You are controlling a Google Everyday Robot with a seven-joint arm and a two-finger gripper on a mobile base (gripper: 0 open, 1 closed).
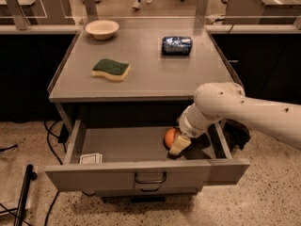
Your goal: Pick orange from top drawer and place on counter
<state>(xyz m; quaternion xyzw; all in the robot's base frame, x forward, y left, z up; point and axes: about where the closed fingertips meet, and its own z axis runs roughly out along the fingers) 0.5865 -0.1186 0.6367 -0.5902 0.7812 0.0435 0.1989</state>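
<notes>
The top drawer stands pulled open below the counter. The orange lies inside the drawer at its right side, partly hidden by my gripper. The gripper reaches down into the drawer from the right and sits right against the orange's right side. The white arm comes in from the right edge of the view and covers the drawer's right rear corner.
On the counter are a green-and-yellow sponge, a cream bowl at the back left and a dark blue packet at the back right. A small white card lies in the drawer's front left corner. Cables run along the floor at the left.
</notes>
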